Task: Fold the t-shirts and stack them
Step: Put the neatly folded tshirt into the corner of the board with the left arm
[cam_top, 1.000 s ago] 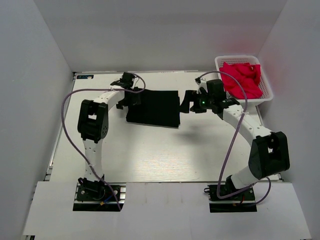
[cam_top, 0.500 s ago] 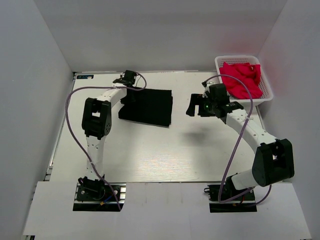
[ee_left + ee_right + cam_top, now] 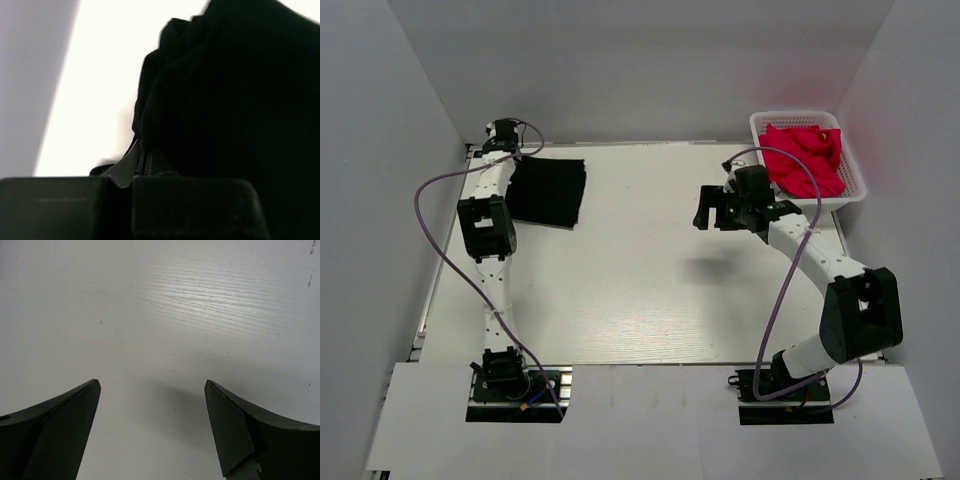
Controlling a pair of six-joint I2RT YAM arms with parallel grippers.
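Note:
A folded black t-shirt (image 3: 550, 192) lies flat at the back left of the table, close to the left wall. My left gripper (image 3: 513, 168) is at its left edge and is shut on the cloth. In the left wrist view the t-shirt (image 3: 240, 100) bunches up dark over the closed left gripper (image 3: 142, 156), and its print is hidden. Out over the bare table at the right, my right gripper (image 3: 712, 212) hangs open, well away from the shirt. The right wrist view shows only white tabletop between the spread fingers of the right gripper (image 3: 152, 386).
A white basket (image 3: 856, 187) holding red cloth (image 3: 805, 160) stands at the back right corner, just behind the right arm. White walls close in the table (image 3: 640, 290) on the left, back and right.
My left gripper closed on the black t-shirt's left edge and dragged it from the table's middle to the back left corner. The right gripper drew back a little to the right, still open.

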